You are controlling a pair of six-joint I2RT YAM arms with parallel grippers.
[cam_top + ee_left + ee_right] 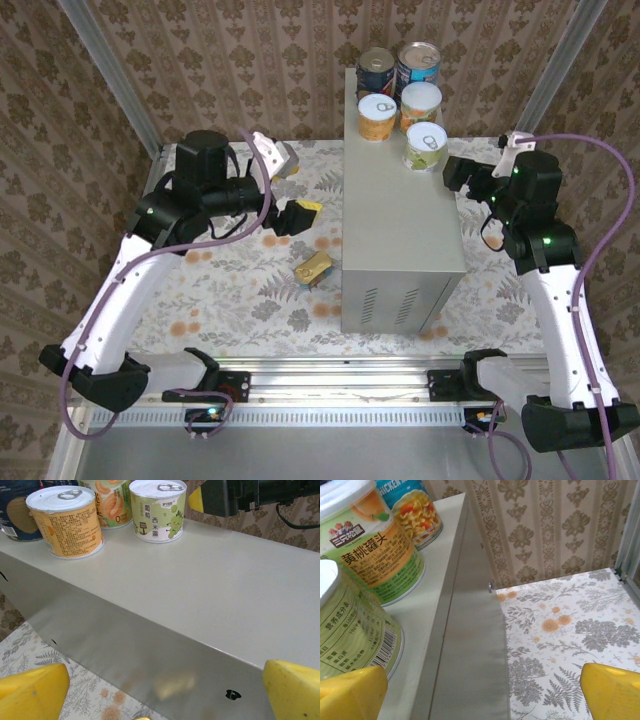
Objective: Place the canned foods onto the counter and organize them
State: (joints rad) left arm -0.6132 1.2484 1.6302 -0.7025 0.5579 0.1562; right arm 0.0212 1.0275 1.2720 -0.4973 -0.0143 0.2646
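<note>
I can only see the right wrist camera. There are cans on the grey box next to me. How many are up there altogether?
Observer: Five round cans, bunched at the far end of the counter.
Operator: Is any tin down on the floor?
Observer: Yes, a flat gold tin lies on the floral floor, just left of the counter.
Operator: Is the other hand holding it?
Observer: No, the left hand is open and empty, hovering past the tin.
</note>
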